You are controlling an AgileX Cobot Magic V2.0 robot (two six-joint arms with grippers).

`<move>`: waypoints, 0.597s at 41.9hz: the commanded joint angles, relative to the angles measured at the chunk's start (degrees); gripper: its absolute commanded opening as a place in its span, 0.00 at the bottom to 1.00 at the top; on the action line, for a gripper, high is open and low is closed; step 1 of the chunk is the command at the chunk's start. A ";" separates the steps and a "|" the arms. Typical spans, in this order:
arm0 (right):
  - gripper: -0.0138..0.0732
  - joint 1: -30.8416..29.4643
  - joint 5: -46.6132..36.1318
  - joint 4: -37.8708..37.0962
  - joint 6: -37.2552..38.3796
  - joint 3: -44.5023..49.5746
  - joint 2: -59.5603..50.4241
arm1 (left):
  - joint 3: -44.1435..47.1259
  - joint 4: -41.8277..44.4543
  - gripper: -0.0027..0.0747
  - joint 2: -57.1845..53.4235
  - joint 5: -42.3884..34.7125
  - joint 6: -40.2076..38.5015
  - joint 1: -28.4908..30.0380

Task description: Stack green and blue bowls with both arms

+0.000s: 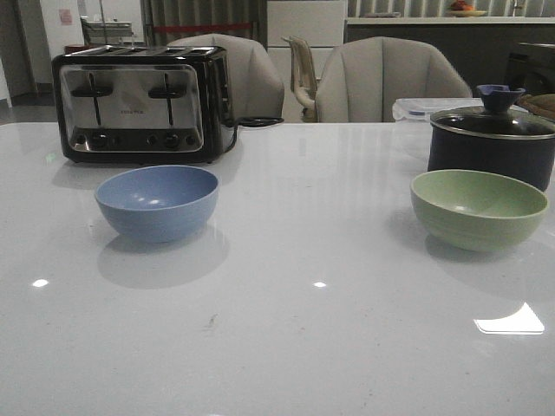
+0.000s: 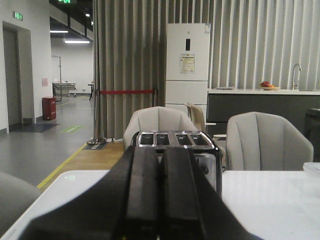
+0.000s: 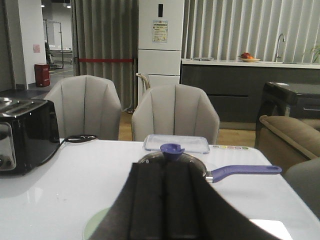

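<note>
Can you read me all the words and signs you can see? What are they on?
Nothing reads clearly.
Toaster: small brand mark on the front, too blurred.
Fridge: a paper notice, print too small.
Green exit sign above the doorway: too small.
Blue bowl, green bowl and pot: no writing seen.

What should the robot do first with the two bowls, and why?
Probably open the left gripper and lower it toward the matte dusty blue bowl. Both bowls sit apart and untouched on the white table, the pale sage green bowl on the right, and both grippers' jaws look shut.
</note>
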 commanded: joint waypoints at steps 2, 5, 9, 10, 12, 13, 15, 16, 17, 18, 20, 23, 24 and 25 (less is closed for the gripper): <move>0.21 0.19 2.60 -0.51 0.08 -9.62 5.96 | -9.46 -0.39 0.16 5.48 2.50 -0.39 -0.40; 0.21 0.19 6.26 -0.51 0.08 -13.53 9.84 | -13.97 -0.39 0.16 9.08 6.30 -0.39 -0.40; 0.21 0.19 9.96 -0.51 0.08 -17.29 14.22 | -18.16 -0.39 0.16 13.21 11.24 -0.39 -0.40; 0.21 0.19 10.83 -0.51 0.08 -17.71 15.52 | -18.73 -0.39 0.16 14.39 12.68 -0.39 -0.40; 0.21 0.19 11.71 -0.51 0.08 -18.13 17.61 | -19.30 -0.39 0.16 16.26 14.38 -0.39 -0.40; 0.21 0.19 11.97 -0.51 0.08 -18.13 18.73 | -19.34 -0.39 0.16 17.21 14.62 -0.39 -0.40; 0.21 0.19 12.63 -0.51 0.08 -17.80 20.40 | -19.34 -0.39 0.16 18.62 15.79 -0.39 -0.40; 0.21 0.19 13.04 -0.51 0.08 -17.69 21.49 | -19.34 -0.39 0.16 19.54 16.53 -0.39 -0.40; 0.21 0.19 13.87 -0.51 0.08 -17.63 22.28 | -19.34 -0.39 0.16 20.19 17.65 -0.39 -0.40; 0.21 0.19 14.87 -0.51 0.08 -17.64 23.37 | -19.34 -0.39 0.16 21.02 18.73 -0.39 -0.40; 0.21 0.19 16.12 -0.51 0.08 -17.64 25.02 | -19.34 -0.39 0.16 22.31 19.99 -0.39 -0.40; 0.21 0.19 17.76 -0.51 0.08 -17.64 27.95 | -19.34 -0.39 0.16 24.56 21.91 -0.39 -0.40; 0.21 0.19 18.15 -0.51 0.08 -17.64 29.00 | -19.34 -0.39 0.16 25.13 22.34 -0.39 -0.40; 0.21 0.19 18.65 -0.51 0.08 -17.64 29.78 | -19.34 -0.39 0.16 25.87 22.95 -0.39 -0.40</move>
